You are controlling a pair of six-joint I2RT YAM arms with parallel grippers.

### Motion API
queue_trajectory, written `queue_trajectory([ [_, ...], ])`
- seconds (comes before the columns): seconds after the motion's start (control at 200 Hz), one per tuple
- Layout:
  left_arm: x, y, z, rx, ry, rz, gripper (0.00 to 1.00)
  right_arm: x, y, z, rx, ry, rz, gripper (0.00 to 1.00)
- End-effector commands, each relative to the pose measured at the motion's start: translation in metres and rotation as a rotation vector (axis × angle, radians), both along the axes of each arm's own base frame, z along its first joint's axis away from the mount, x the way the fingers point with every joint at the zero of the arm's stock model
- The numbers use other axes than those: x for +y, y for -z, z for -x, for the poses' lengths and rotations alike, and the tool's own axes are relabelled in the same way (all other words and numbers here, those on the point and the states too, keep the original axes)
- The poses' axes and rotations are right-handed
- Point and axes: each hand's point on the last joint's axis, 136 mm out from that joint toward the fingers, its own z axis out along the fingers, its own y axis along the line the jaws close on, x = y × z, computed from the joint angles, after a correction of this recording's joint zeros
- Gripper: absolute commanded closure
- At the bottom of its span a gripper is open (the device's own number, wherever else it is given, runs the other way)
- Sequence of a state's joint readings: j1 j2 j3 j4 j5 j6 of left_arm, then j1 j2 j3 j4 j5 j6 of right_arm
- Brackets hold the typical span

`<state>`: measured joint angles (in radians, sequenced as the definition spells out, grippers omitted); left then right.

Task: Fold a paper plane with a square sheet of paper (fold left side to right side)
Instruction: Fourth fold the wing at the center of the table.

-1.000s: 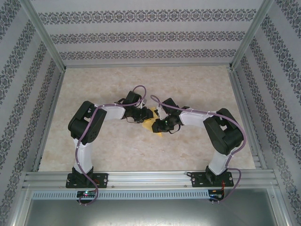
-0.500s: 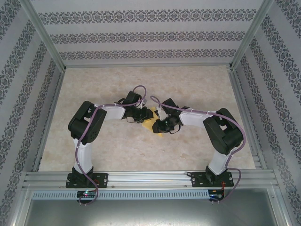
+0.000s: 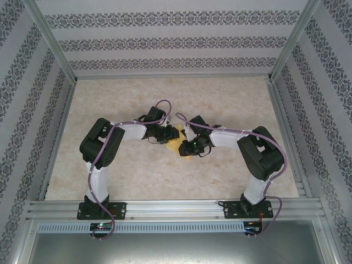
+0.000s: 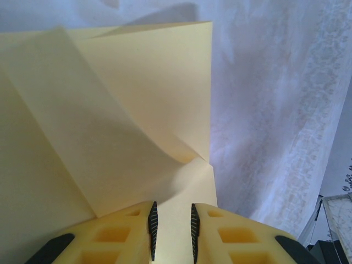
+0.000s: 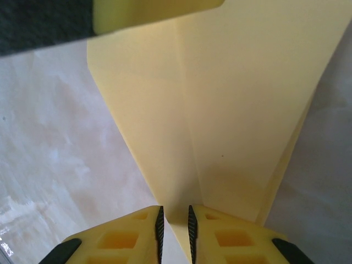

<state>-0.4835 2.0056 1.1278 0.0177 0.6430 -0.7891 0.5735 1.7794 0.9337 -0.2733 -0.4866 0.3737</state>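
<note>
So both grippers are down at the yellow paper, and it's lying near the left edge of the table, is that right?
Not quite. The yellow paper lies near the middle of the table, not near its left edge; the top external view shows that. The left gripper and right gripper are both at it.

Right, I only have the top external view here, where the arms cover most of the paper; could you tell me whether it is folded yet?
Observer: Yes; the left wrist view shows the paper in overlapping layers, with one flap bulging up just ahead of the left gripper.
Operator: And is there a crease on the right?
Observer: A straight fold line runs up the paper from the right gripper, whose jaws are nearly together.
</note>
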Motion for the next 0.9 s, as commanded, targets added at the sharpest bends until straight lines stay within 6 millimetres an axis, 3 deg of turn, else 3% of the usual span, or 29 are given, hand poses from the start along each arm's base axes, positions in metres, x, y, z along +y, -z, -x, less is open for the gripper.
queue_trajectory([
  [0.0, 0.023, 0.035, 0.021, 0.084, -0.015, -0.136, 0.73, -0.026, 0.024, 0.024, 0.086, 0.001, 0.123, 0.78],
  [0.624, 0.024, 0.039, 0.021, 0.092, -0.015, -0.152, 0.73, -0.035, 0.021, 0.040, 0.106, -0.001, 0.131, 0.82],
  [0.899, 0.023, 0.038, 0.019, 0.089, -0.015, -0.149, 0.73, -0.040, 0.017, 0.038, 0.081, 0.011, 0.148, 0.82],
])
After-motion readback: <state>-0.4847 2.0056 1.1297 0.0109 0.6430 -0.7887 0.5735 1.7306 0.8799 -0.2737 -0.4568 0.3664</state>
